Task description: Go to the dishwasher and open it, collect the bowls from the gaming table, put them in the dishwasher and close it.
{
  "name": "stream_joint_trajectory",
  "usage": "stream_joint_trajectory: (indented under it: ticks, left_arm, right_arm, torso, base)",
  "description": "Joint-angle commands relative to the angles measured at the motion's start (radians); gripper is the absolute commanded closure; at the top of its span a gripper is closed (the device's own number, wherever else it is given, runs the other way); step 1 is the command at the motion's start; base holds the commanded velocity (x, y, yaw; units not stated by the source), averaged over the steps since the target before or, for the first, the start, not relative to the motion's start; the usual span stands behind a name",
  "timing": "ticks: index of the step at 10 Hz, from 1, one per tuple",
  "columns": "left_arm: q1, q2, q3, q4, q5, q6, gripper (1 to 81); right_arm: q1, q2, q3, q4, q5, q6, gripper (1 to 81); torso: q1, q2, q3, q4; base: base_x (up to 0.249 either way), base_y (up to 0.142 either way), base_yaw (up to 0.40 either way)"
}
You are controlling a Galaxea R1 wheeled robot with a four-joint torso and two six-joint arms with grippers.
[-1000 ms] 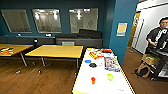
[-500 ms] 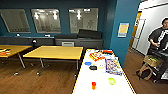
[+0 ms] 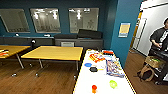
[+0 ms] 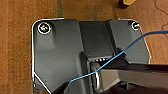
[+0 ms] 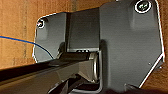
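**Long white bench with bowls seen ahead in a blue-walled room**

A long white bench with a yellow edge (image 3: 103, 80) is seen on brown wooden floor (image 3: 50, 80), with a dark blue wall (image 3: 62, 5) behind. On it, a small blue bowl (image 3: 88, 65) lies toward the far end and a yellow-green bowl (image 3: 113, 83) near the front, beside a small orange object (image 3: 94, 88) that is hard to identify. A yellow-wood bench (image 3: 53, 53) stands left of the white bench; a person (image 3: 160, 42) is cut off at its right. Whether either pincer is open or closed cannot be told from the wrist views, where wooden floor is shown.
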Motion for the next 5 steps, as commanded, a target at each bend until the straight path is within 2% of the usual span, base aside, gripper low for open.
stream_joint_trajectory:
  ticks: [1,3,5]
  left_arm:
    - [-0.020,0.000,0.007,0.005,0.057,0.003,1.0]
    - [-0.015,-0.013,0.037,0.004,0.049,0.003,1.0]
    - [-0.012,-0.045,0.095,0.004,0.046,0.001,1.0]
  right_arm:
    - [0.030,-0.012,0.022,0.004,-0.047,0.006,1.0]
    - [0.030,-0.067,0.118,0.004,-0.033,0.007,1.0]
    - [0.027,-0.200,0.322,0.010,0.033,0.012,1.0]
  torso:
    - [0.000,0.000,0.000,0.000]
    - [-0.001,0.000,0.000,0.000]
    - [-0.001,0.000,0.000,0.000]
  base:
    - [0.000,0.000,0.000]
    - [0.000,0.000,0.000]
    - [0.000,0.000,0.000]
